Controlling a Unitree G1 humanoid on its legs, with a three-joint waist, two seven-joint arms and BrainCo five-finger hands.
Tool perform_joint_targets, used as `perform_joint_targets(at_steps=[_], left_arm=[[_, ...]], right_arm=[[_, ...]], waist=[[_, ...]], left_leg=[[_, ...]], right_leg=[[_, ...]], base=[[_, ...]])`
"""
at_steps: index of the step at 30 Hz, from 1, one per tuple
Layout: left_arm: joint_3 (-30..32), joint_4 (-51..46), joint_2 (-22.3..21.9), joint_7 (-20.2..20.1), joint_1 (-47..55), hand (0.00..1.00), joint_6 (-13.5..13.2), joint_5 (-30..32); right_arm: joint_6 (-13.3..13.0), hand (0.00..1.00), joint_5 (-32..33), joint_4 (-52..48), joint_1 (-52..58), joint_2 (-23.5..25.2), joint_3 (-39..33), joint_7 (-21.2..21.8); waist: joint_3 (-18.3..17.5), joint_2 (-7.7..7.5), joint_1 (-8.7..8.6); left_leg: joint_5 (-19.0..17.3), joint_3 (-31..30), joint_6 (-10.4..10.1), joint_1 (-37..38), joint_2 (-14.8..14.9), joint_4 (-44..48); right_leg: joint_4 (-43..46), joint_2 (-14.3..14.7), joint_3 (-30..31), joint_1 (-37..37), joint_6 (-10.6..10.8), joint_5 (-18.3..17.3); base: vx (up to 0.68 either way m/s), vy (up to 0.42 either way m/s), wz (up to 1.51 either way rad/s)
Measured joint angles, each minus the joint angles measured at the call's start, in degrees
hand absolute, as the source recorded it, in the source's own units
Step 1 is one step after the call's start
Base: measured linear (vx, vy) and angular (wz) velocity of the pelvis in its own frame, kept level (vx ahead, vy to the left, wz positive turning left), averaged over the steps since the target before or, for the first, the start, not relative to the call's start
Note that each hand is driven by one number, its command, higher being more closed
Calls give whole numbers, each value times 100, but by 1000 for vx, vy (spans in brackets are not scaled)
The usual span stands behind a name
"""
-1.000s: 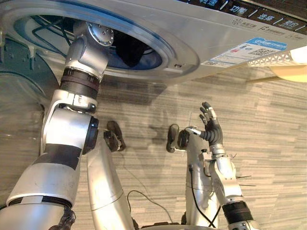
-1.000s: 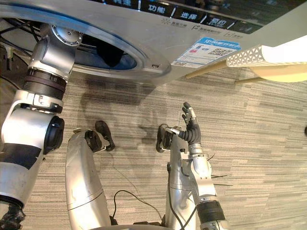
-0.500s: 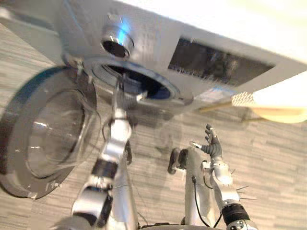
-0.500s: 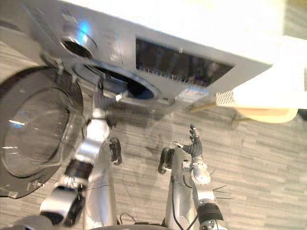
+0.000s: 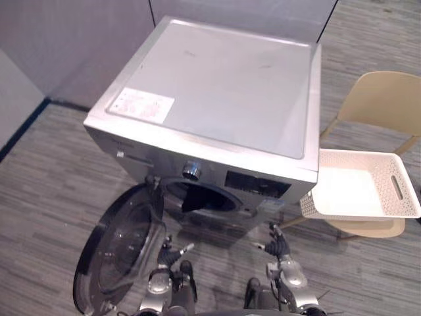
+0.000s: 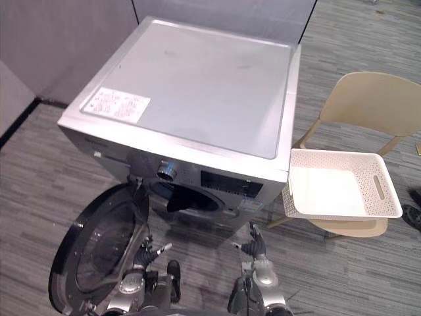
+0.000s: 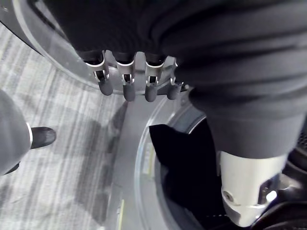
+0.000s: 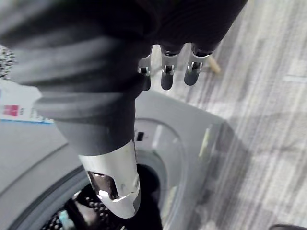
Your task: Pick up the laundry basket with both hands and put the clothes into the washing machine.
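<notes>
Left hand (image 5: 171, 254), right hand (image 5: 276, 244): low before the washing machine (image 5: 217, 85), fingers loosely spread, holding nothing. Dark clothes (image 5: 195, 199): in the drum mouth, door (image 5: 122, 247) swung open leftward. Laundry basket (image 5: 348, 189): white, mouth up, on a beige chair (image 5: 381, 99) just right of the machine, long axis running sideways.

I saw the washing machine (image 5: 217, 85), a silver-grey front loader standing upright. Its round glass door (image 5: 122, 247) was swung wide open to the left. Dark clothes (image 7: 184, 167) lay bunched at the drum mouth. The laundry basket (image 5: 355, 187), white and perforated, sat upright on a beige chair (image 5: 378, 99) just right of the machine, its bottom bare.
</notes>
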Motion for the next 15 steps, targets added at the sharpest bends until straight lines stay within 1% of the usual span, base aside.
perform_joint_targets(at_steps=[2,5,8,9,10,11,12,13,14,15], left_arm=[[-23,50,94,2,-9,0,0,97],[-74,128,129,6,-36,0,-14,123],[-263,270,175,8,-56,0,-10,185],[-350,316,174,3,-133,0,-10,210],[-393,351,174,2,-195,0,-6,216],[-393,354,182,4,-226,0,-6,219],[-382,350,211,9,-260,0,-13,220],[-321,329,234,7,-307,0,-8,221],[-321,297,264,9,-299,0,-8,221],[-311,193,299,10,-215,0,-13,221]], right_arm=[[72,0,0,127,-24,-18,-33,1],[82,0,0,221,-78,-58,0,1],[92,0,0,377,-331,-91,110,-5],[92,0,0,373,-354,-93,187,-11],[92,0,1,370,-371,-98,240,-12],[92,0,1,364,-379,-96,245,-15],[96,0,1,359,-347,-115,245,-26],[106,0,1,353,-343,-66,277,-41],[112,0,0,366,-326,-51,299,-38],[123,0,1,374,-331,-31,301,-28]], waist=[[-6,-5,2],[-30,11,-3],[-30,13,9],[-22,20,-46],[2,3,-91],[23,-21,-130],[48,-31,-125],[110,-53,-183],[101,-82,-181],[97,-122,-123]], left_leg=[[143,112,-8,450,-59,-426],[245,159,-13,679,-100,-663],[299,346,54,629,-96,-688],[305,340,70,511,-96,-607],[278,295,100,429,-106,-505],[221,255,180,392,-123,-429],[148,228,301,290,-61,-359],[214,233,387,238,-107,-327],[269,222,399,278,-139,-349],[383,233,398,327,-206,-351]], right_leg=[[-233,32,67,294,16,108],[-275,41,147,356,9,159],[-79,42,345,104,-39,251],[264,7,303,-163,-90,284],[563,-30,281,-344,-151,327],[537,-43,288,-315,-120,361],[408,-38,304,-197,-23,361],[1776,-93,330,-483,-100,-255],[2363,-75,317,-517,-69,-436],[2959,-58,277,-384,-9,-596]], base=[[45,16,-19],[-11,31,-17],[-93,44,-33],[-133,61,-6],[-134,74,5],[-141,68,15],[-177,25,29],[-150,0,35],[-118,-21,37],[-95,-39,18]])
